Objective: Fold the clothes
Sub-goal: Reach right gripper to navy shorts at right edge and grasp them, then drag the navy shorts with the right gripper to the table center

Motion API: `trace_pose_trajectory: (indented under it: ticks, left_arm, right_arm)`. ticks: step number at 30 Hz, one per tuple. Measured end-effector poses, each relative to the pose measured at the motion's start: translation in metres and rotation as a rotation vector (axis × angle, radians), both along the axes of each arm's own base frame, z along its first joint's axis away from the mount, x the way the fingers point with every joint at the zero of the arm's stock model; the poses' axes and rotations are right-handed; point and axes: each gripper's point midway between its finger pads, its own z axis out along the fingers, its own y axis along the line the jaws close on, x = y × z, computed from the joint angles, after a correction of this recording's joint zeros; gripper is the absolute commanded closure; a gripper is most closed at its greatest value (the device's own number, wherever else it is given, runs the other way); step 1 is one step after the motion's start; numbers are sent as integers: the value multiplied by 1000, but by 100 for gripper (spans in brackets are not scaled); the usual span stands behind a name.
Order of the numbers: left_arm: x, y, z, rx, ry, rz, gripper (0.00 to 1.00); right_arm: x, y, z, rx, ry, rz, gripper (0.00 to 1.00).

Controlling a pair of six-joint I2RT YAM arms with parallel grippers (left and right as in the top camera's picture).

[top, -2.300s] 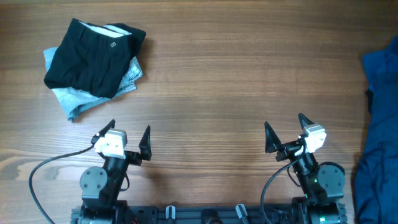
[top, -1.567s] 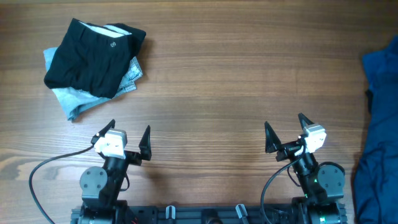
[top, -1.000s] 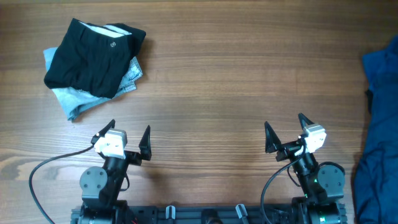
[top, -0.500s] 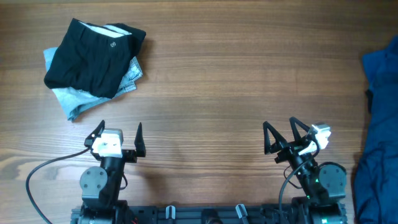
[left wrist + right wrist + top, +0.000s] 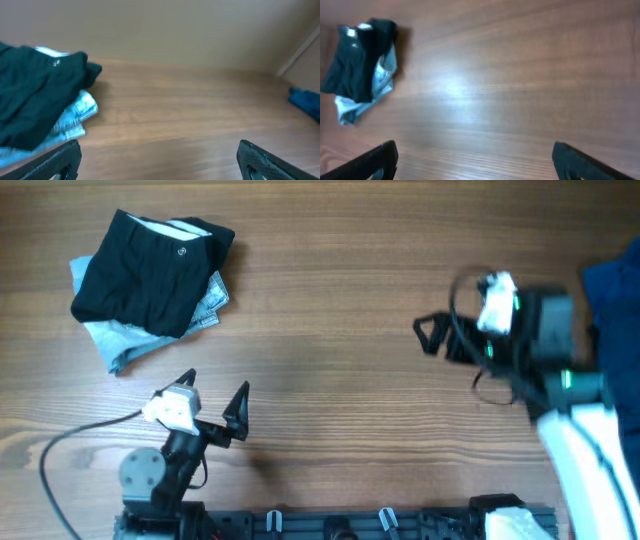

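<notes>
Folded clothes (image 5: 150, 275) stacked at the far left corner of the counter (image 5: 330, 300), blue garments (image 5: 612, 360) heaped at its right edge; left gripper (image 5: 216, 380) and right gripper (image 5: 474, 147) both spread wide, empty.

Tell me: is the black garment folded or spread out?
Folded. The black garment lies as a compact block on the light blue denim, not spread flat.

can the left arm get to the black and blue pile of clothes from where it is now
Probably yes. The left gripper is open, and only bare table lies between it and the pile of clothes.
</notes>
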Motion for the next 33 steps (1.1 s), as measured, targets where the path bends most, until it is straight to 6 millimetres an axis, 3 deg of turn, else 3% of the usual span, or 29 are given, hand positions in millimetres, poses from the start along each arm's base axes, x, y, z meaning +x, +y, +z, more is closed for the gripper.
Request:
trace_pose_trajectory:
  ticks: [4,6,7,8,9,13,16,18,21,26,29,33]
  left_arm:
    - [8,-2,47,-35,164,3,0]
    - [16,-3,51,-36,319,6,0]
    - [25,-3,59,-32,392,8,0]
    - [47,-5,77,-30,466,11,0]
    - [57,-5,80,-26,543,13,0]
    - [88,-7,93,-23,627,17,0]
    - [101,-12,90,-33,658,-6,0]
    - [102,-17,85,-44,679,-29,0]
    - [100,-20,83,-52,693,-45,0]
    - [95,-22,80,-59,717,-58,0]
    - [93,-22,78,-60,730,-60,0]
    - [91,-22,77,-60,740,-60,0]
  right_arm:
    - [42,-2,-6,-54,118,57,2]
    - [52,-19,-7,-81,148,15,2]
    - [62,-36,-3,-103,146,-37,2]
    - [79,-71,10,-142,113,-143,2]
    - [89,-104,20,-179,93,-237,2]
    - [105,-194,33,-265,58,-478,5]
    - [100,-258,6,-314,130,-642,6]
    - [97,-302,-33,-339,216,-739,7]
    - [101,-342,-83,-331,282,-829,10]
    - [90,-372,-150,-317,399,-889,13]
    - [89,-378,-167,-326,423,-900,16]
    - [87,-382,-177,-347,442,-918,28]
